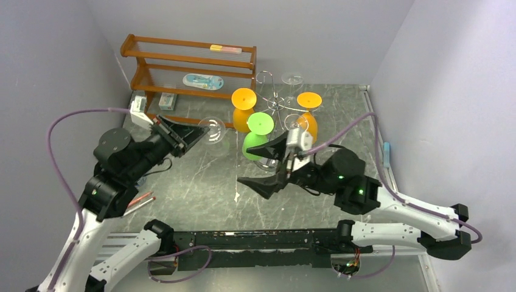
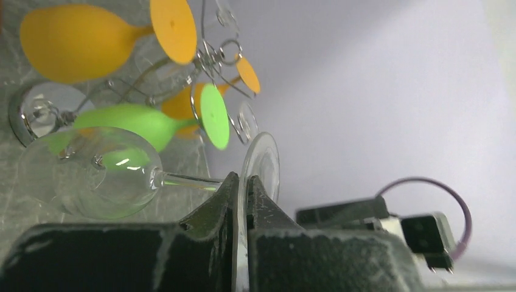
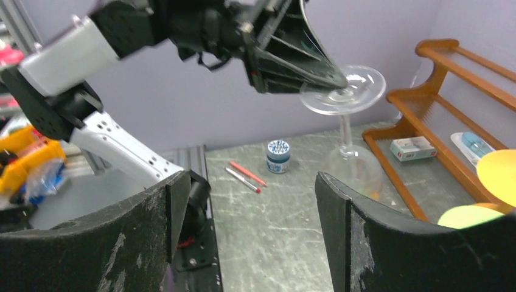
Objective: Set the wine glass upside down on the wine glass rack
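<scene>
Chrome wire: the wine glass rack stands at the far middle of the grey marbled table, just right of the brown wooden shelf. Note that its curled arms already carry inverted glasses: two orange glasses, one green glass and at least one clear one at the back. From your left wrist camera you see the rack's round mirror base behind the hanging bowls.

Your left gripper is pressed together on the foot of the wine glass; its two fingers pinch the foot's rim edge-on. Your right wrist camera shows the glass upside down, foot on top, stem vertical, bowl below and high above the table. The bowl does not touch the surface. The glass sits left of the rack, in front of the shelf, apart from the rack's arms and not hooked on any of them.

Your right gripper is spread wide with nothing between its fingers. It hangs in front of the rack, below the green glass in the top view, and faces the held glass.

Two pens and a small patterned jar lie on the table near the left arm.
</scene>
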You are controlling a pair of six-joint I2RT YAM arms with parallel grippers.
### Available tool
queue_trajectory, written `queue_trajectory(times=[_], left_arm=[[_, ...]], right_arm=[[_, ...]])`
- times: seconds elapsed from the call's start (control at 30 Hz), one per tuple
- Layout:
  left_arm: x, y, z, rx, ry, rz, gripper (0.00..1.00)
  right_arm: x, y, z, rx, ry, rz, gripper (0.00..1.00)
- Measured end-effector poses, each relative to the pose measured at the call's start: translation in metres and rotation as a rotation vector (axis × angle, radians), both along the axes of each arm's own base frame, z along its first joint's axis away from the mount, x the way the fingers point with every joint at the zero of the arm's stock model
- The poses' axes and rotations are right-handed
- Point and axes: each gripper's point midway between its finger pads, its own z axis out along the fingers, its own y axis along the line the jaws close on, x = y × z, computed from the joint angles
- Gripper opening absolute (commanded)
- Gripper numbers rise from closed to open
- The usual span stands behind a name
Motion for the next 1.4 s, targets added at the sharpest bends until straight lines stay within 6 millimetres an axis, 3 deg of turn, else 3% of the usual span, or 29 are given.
queue_trajectory(times=[0.17, 0.33, 0.63, 0.87, 1.1, 1.4], left_arm=[[0.050, -0.008, -0.010, 0.039, 0.031, 0.091, 0.05], [0.088, -0.010, -0.025, 0.097, 0.059, 0.183, 0.05], [0.121, -0.012, 0.027, 0.093, -0.062, 0.255, 0.05], [0.153, -0.030, 0.049, 0.145, -0.137, 0.237, 0.05], [0.184, -0.052, 0.037, 0.223, -0.149, 0.193, 0.05], [0.211, -0.083, 0.004, 0.242, -0.098, 0.100, 0.05]], right_arm=[[-0.002, -0.030, 0.028, 0.131, 0.099, -0.041, 0.77], [0.001, -0.051, 0.040, 0.223, 0.209, -0.088, 0.76], [0.007, -0.082, 0.055, 0.335, 0.290, -0.155, 0.75], [0.006, -0.085, 0.056, 0.348, 0.307, -0.158, 0.72], [0.006, -0.085, 0.054, 0.341, 0.313, -0.158, 0.72], [0.007, -0.082, 0.046, 0.326, 0.324, -0.159, 0.72]])
